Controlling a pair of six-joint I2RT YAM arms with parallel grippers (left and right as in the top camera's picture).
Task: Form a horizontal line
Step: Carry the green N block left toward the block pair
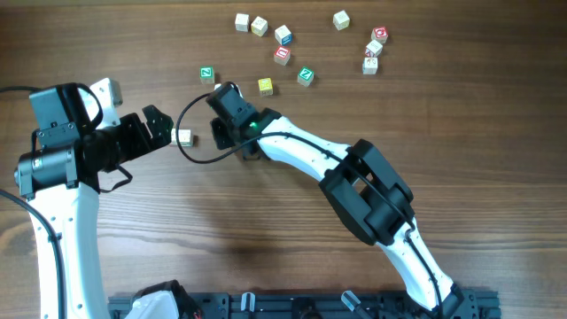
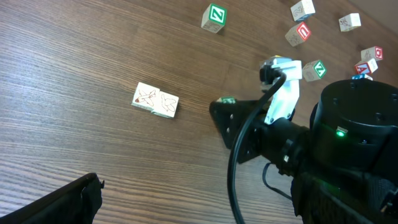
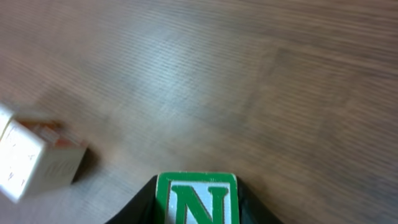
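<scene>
Clamping a small pale wooden cube with a green N, the right jaws sit at three o'clock of two touching whitish wooden cubes on the brown wooden worktop; left jaws gape apart. Next, I reckon: butt it squarely against that pair.

Soft even light — blurred wrist close-up

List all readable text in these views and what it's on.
"N", green: held cube in the right gripper.
"Z", green: loose cube, top of the left wrist view; could be a turned N.
Too small to read: red-letter cube, other scattered cubes.
Pale cube pair: line drawings only, no text.
</scene>
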